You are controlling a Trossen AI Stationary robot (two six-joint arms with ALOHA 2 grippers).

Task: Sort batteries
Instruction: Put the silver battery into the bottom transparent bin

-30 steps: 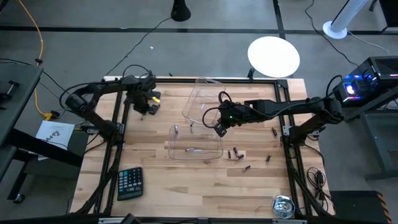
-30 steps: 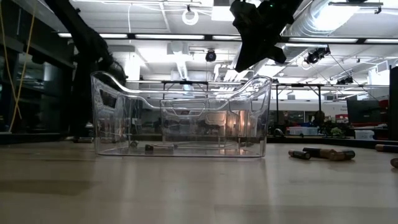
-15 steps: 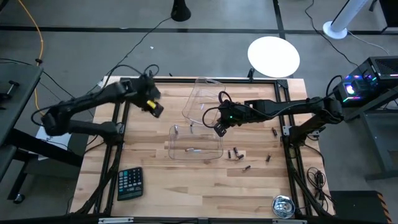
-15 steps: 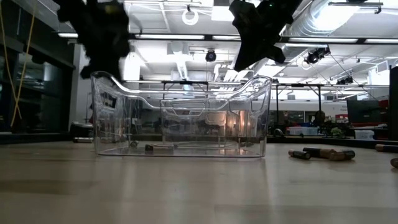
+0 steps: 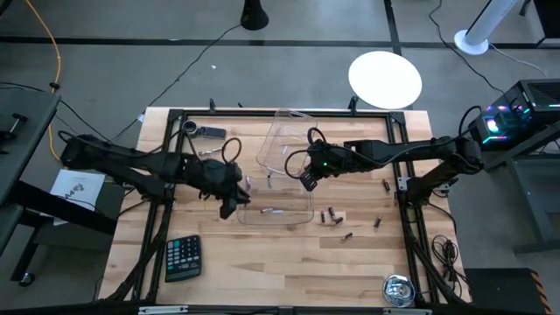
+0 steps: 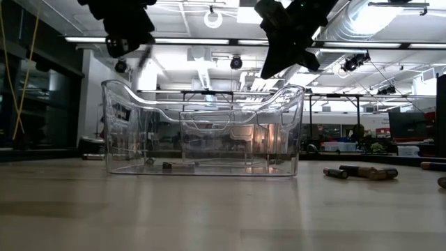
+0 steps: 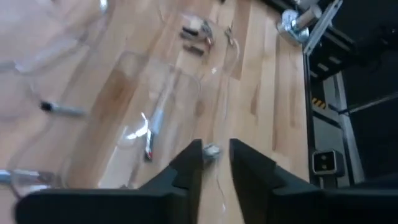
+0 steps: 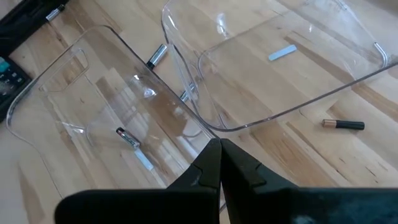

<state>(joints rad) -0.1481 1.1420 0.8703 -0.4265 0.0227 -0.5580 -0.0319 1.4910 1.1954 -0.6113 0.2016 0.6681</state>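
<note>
Looking down from the high view, you are seeing two clear plastic trays in the middle of the wooden table (image 5: 289, 262), and I am placing everything against the nearer tray (image 5: 302, 213).

Your left gripper (image 5: 231, 199) is hanging just over that tray's left wall. In the left wrist view its fingers (image 7: 186, 168) are standing a little apart, and a small silvery battery (image 7: 211, 150) is showing in the gap between them; you cannot tell whether the tips are touching it or whether it is already loose.

Your right gripper (image 5: 307, 179) is hovering above the nearer tray's far rim, where the farther tray (image 5: 284, 118) is meeting it. The right wrist view is showing its fingers (image 8: 208, 165) pressed together with nothing between them.

Inside the nearer tray a slim battery (image 5: 272, 211) is lying on the floor, and another (image 5: 248, 182) is sitting by the far left corner. A loose cluster of batteries (image 5: 331, 215) is lying on the wood just to the tray's right, with two more (image 5: 347, 235) and (image 5: 378, 222) a little farther out and one (image 5: 386, 185) near the table's right rail.

A calculator (image 5: 183, 257) is lying well to the tray's near left, and a round tape measure (image 5: 398, 290) is resting far off toward the near right corner.
</note>
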